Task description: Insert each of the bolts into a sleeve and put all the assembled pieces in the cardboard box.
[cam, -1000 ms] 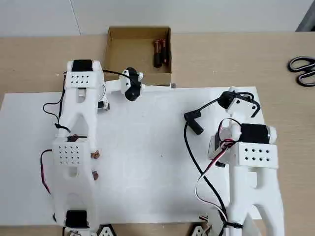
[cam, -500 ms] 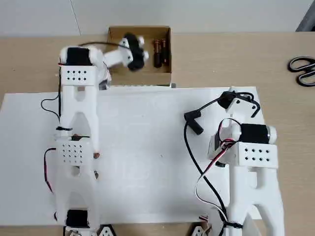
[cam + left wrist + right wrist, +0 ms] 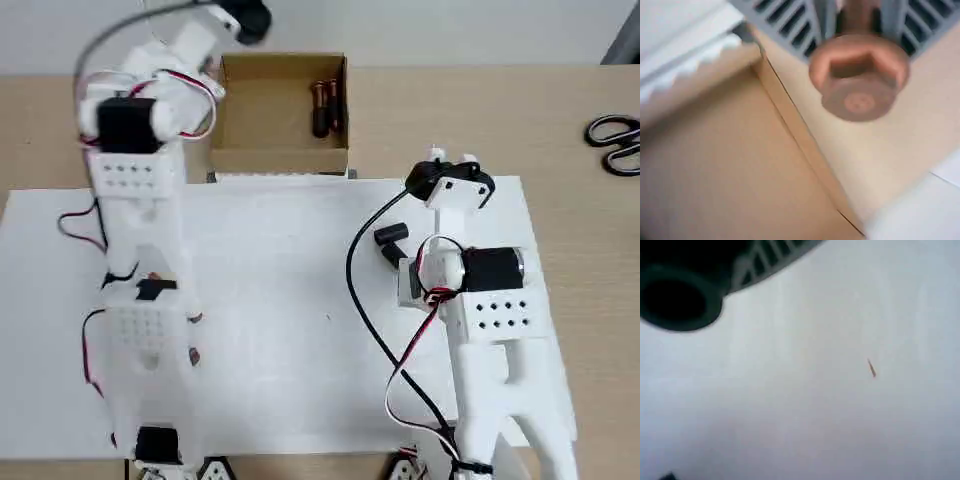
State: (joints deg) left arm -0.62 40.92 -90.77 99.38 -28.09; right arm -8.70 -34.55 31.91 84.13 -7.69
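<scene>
A copper-coloured bolt [image 3: 858,82] hangs head-up with my left gripper [image 3: 858,20] shut on its shank, just outside a wall of the cardboard box [image 3: 715,165]. In the high view the left arm [image 3: 130,120] is raised at the box's [image 3: 275,150] far-left corner. Two assembled pieces [image 3: 325,105] lie inside the box by its right wall. My right gripper [image 3: 400,255] is shut on a black sleeve [image 3: 390,240] over the white sheet, right of centre. That sleeve's open end [image 3: 675,300] shows beside a ribbed finger [image 3: 770,257].
A white paper sheet [image 3: 300,330] covers the table in front of the box. Scissors [image 3: 615,140] lie at the far right on the wooden tabletop [image 3: 480,110]. Cables loop from the right arm over the sheet [image 3: 370,300].
The left arm has lifted and swung from the sheet's far edge up to the box's far-left corner. The right arm has shifted left, carrying the sleeve.
</scene>
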